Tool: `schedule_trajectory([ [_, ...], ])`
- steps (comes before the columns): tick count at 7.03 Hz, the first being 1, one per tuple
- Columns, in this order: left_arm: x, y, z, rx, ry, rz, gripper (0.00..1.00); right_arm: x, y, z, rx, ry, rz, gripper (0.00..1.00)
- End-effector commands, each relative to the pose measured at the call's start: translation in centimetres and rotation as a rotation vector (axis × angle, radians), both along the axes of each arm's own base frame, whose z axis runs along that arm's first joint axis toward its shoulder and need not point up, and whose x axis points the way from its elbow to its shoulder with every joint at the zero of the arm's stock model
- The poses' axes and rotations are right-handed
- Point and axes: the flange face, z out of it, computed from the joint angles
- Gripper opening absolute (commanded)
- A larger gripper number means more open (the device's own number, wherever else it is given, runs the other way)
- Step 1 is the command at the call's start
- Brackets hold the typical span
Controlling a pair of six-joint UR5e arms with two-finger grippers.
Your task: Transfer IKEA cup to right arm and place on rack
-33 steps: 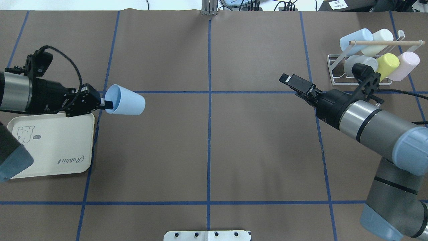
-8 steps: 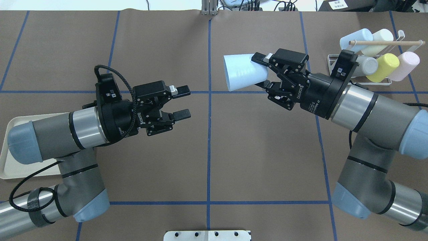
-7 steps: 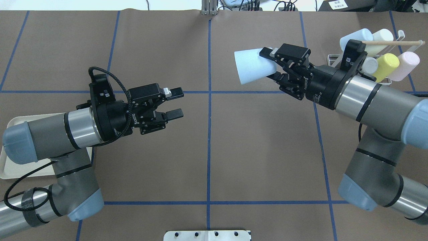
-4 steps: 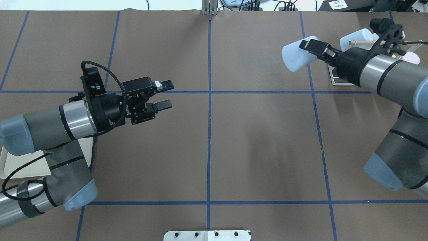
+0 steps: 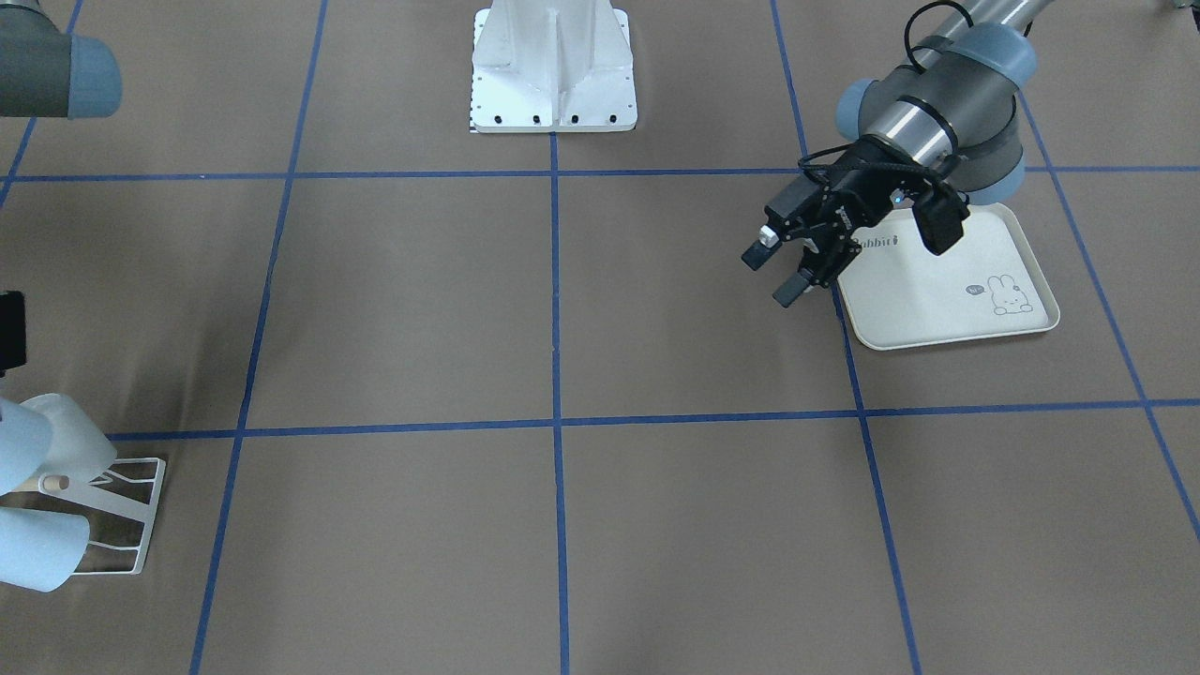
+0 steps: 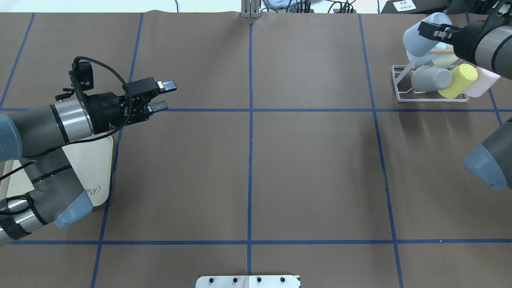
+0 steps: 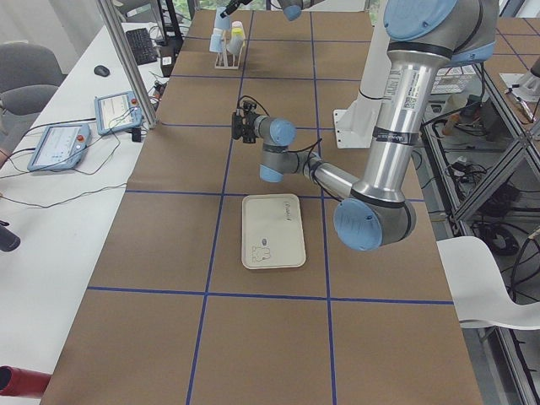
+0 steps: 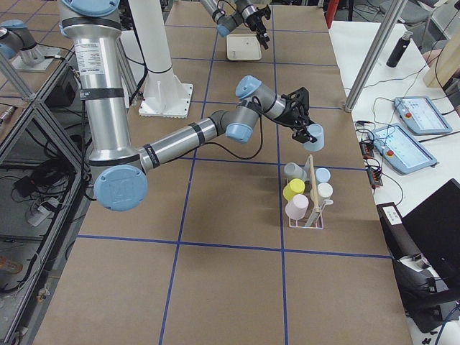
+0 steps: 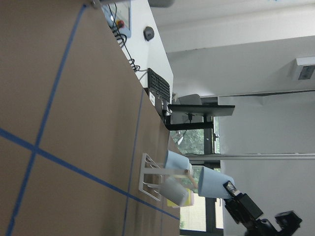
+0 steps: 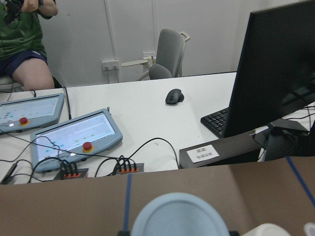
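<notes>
The right gripper point(image 6: 431, 33) clamps the sides of a pale blue cup point(image 6: 414, 36), seemingly light, rigid, slippery plastic, near the rack point(image 6: 432, 100); the left gripper point(image 6: 166, 95) gapes empty.

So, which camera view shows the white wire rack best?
Exterior right: the whole rack is unobstructed. Overhead is sharp, but the right arm covers its far side. Front-facing crops it at the edge; exterior left shows it tiny, left wrist tilted.
</notes>
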Motion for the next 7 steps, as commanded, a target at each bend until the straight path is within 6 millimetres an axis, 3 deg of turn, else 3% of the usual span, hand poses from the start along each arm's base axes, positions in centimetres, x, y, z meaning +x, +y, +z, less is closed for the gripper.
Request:
schedule_trajectory([
  [1,-5.6,-4.1,5.9,-0.010,-0.420,-0.096,0.99,6.5,-2.7,4.1,-0.050,0.092,0.001,0.27],
  [2,-8.8,-5.2,7.0,-0.031,-0.583,-0.117,0.99,7.4,-3.4,6.1,-0.072,0.105,0.007,0.27],
  [3,-10.9,-5.1,7.7,0.011,-0.736,-0.098,0.99,7.1,-4.5,8.3,-0.096,0.119,0.013,0.27],
  [4,-13.2,-4.1,9.0,0.042,-0.853,-0.072,0.99,6.5,-6.6,9.0,-0.096,0.118,0.019,0.27],
  [5,-14.3,-3.3,9.7,0.053,-0.905,-0.054,0.99,6.2,-7.5,10.3,-0.113,0.123,0.019,0.27],
  [7,-14.5,-3.2,10.0,0.033,-0.922,-0.044,1.00,6.2,-7.7,12.1,-0.146,0.131,0.018,0.27],
])
